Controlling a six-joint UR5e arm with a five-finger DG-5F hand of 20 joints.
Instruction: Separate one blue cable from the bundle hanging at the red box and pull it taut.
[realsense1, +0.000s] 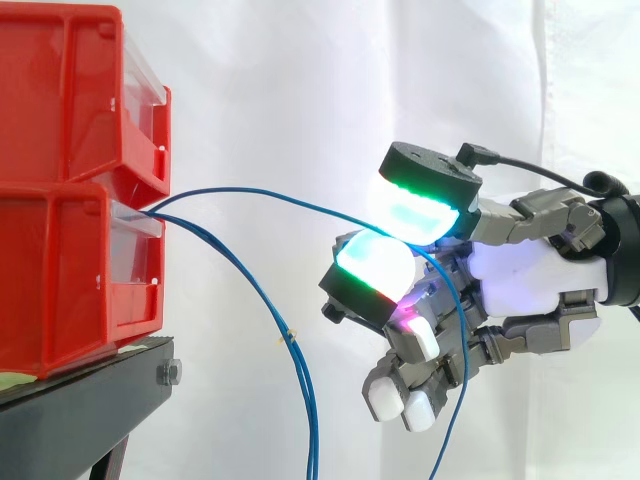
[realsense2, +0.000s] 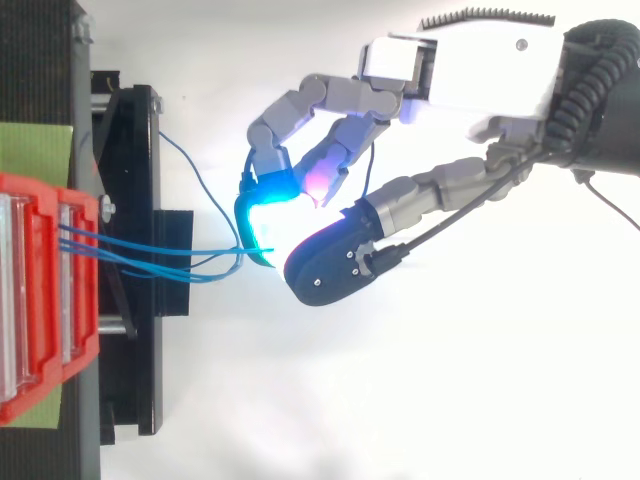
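Note:
Several thin blue cables come out between the two stacked red bins at the left. One blue cable arcs rightward, away from the others, into my hand. There it passes between two green-glowing fingertips that close against each other, then drops below the hand. This cable still curves and is slack. The other blue cables hang down in front of the bins. In the top view the hand reaches in from the right, its fingers curled, with a cyan-lit pad at the cables.
The red bins sit on a black stand. A green sheet lies beside them on the stand. A white curtain hangs behind everything.

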